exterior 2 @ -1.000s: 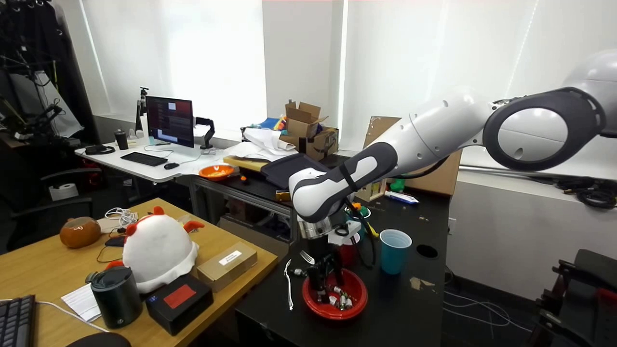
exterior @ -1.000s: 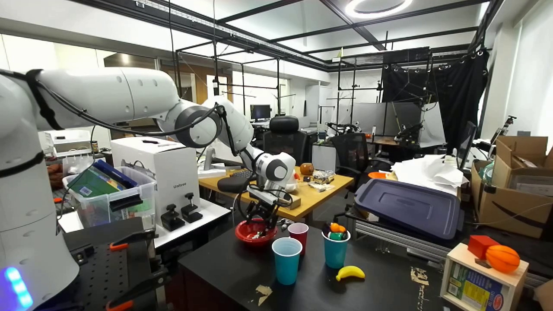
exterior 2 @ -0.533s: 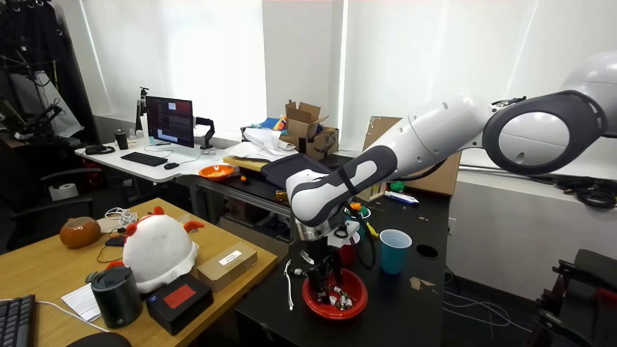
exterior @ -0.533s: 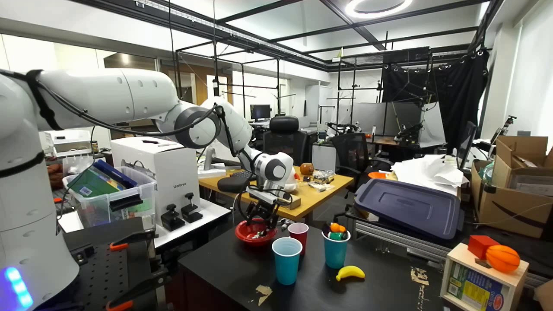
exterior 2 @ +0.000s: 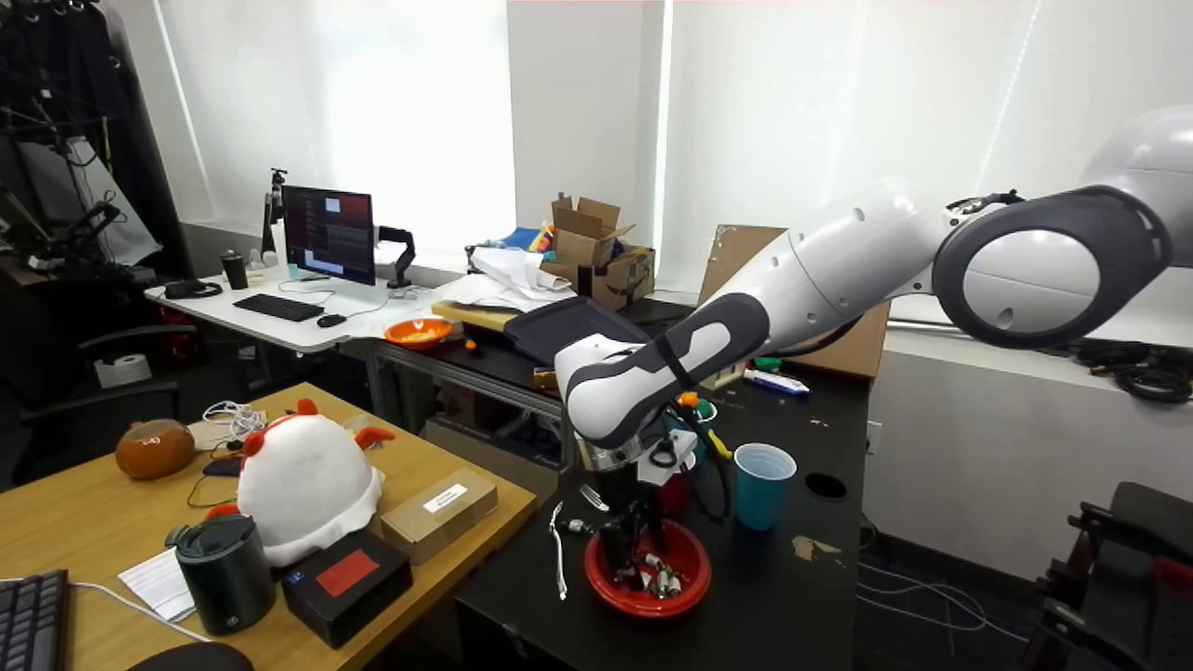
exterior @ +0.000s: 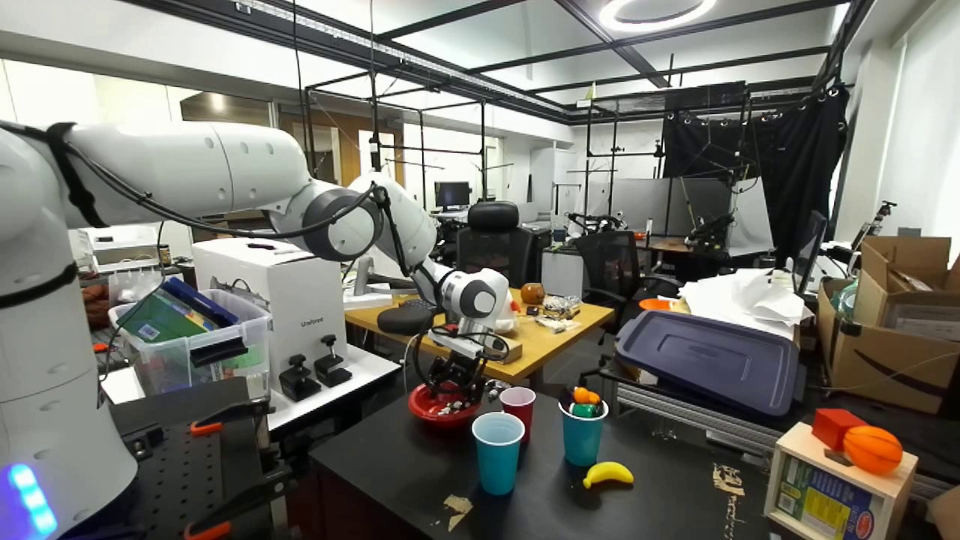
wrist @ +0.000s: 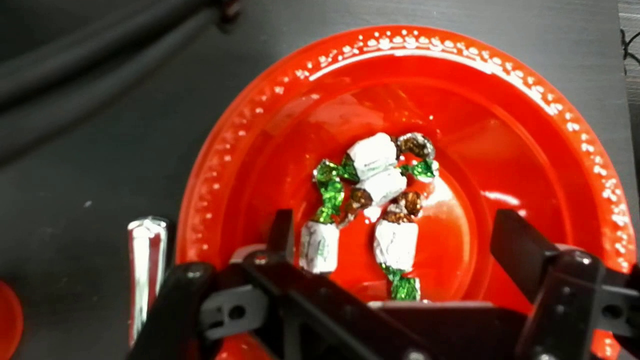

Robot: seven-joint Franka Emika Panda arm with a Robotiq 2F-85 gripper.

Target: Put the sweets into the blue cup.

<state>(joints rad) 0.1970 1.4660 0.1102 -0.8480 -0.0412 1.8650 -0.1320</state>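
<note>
Over the red bowl (wrist: 240,120), the end effector (wrist: 397,242) hangs with its fingers (wrist: 522,250) well apart and gripping nothing, set that wide, I'd judge, so they can straddle a wrapped piece before pinching. The sweets (wrist: 382,186) lie inside the bowl, at least four that I can count, huddled near its middle, where the raised sides keep them from rolling off; two lie against each other, and another two lie between the fingers or just beneath them, I can't tell which. Near the bowl, yet not touching it, the blue cup (exterior: 498,461) stands upright on the bench (exterior: 405,472), mouth up, which suits a drop from above and keeps the carry short. Farther from the bowl is another blue cup (exterior: 583,441), stuffed with orange and green things (exterior: 586,397), so I take the nearer one as meant. Between that stuffed cup and the bowl stands a red cup (exterior: 521,414), close enough that the end effector might brush it on lifting away.
</note>
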